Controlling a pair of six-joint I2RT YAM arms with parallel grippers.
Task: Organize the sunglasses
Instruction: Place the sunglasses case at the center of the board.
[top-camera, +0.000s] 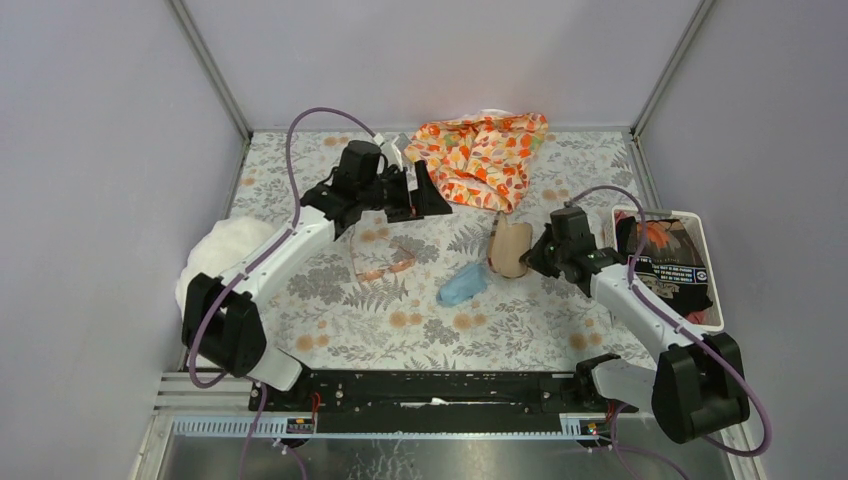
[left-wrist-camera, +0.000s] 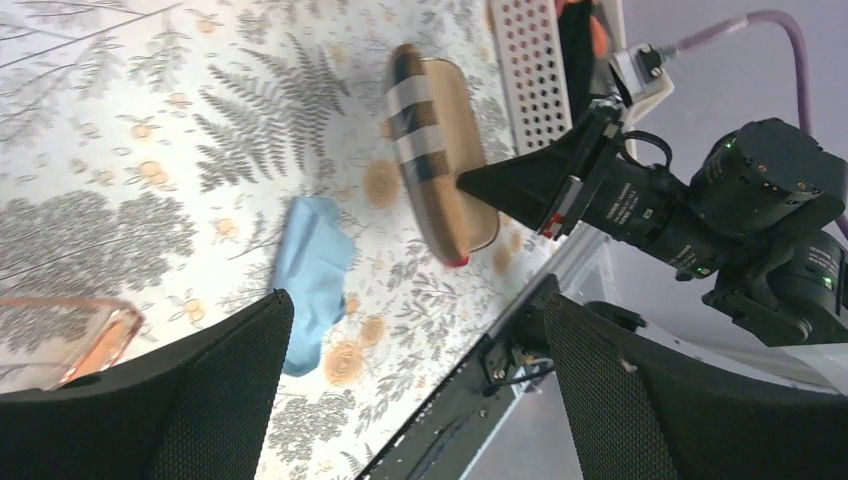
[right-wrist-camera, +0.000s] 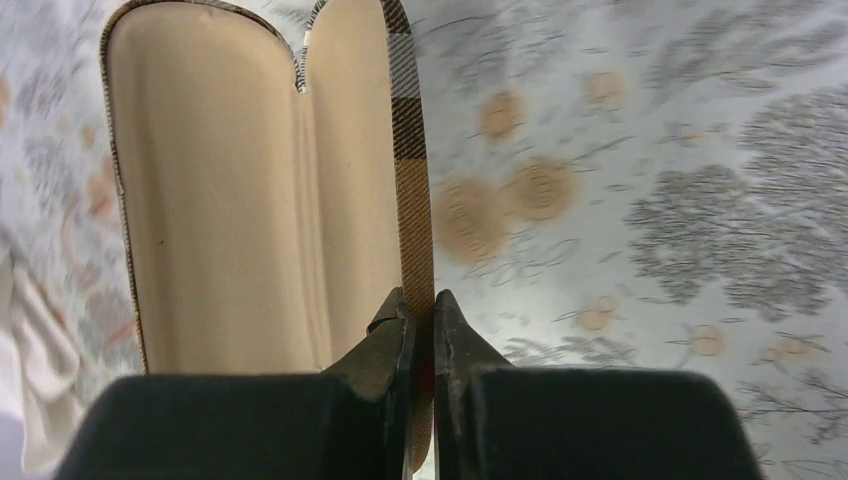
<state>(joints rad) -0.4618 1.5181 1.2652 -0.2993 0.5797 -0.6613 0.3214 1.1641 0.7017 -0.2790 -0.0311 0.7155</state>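
Pinching one wall of the open plaid case (right-wrist-camera: 230, 200) between the right fingers (right-wrist-camera: 392, 350), pressed tight on it. Hovering with the left fingers (left-wrist-camera: 225, 400) spread wide, the sunglasses (left-wrist-camera: 70, 340) just outside one finger, apparently loose on the table (left-wrist-camera: 150, 100). Advisable: keep case pinned, straddle frame squarely before closing.

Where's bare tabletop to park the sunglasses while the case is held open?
Free: the near strip of table between the blue cloth and the arm bases, and the far-left corner beside the left gripper. Crowded: mid-table, where sunglasses, blue cloth and the open plaid case, clamped in the right gripper, lie close; orange floral fabric fills the far middle.
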